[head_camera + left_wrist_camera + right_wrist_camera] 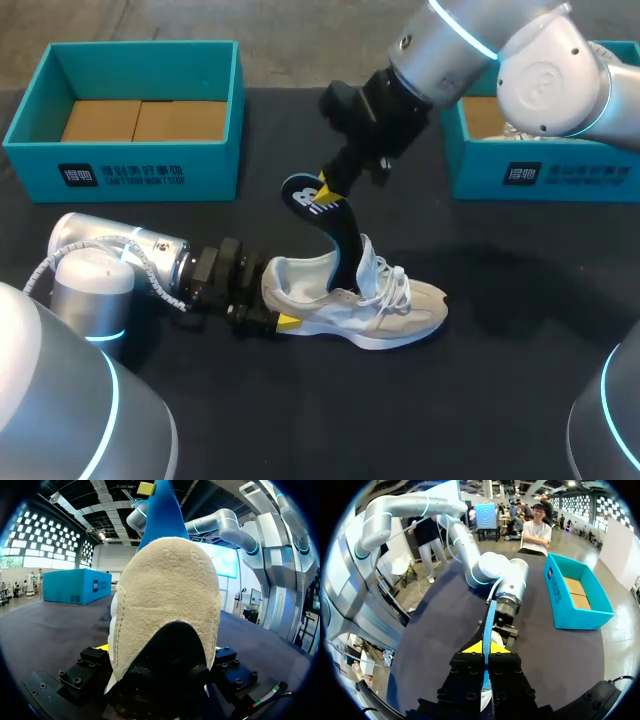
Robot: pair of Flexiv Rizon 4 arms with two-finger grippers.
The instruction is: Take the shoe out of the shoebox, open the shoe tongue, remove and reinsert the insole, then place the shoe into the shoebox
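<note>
Two clamped grips: left gripper on the heel of the shoe, toe pointing right; right gripper on the upright insole.

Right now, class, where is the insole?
In the head view it is mid-table: the insole stands partly out of the shoe, its upper end pinched in the right gripper.

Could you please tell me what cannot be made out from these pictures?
Head view: the lower end of the insole is hidden inside the shoe.
Head view: the right shoebox is partly behind the right arm, partly cut off.
Left wrist view: the shoe's heel hides its opening.
Right wrist view: the right jaws and insole hide most of the shoe.
</note>
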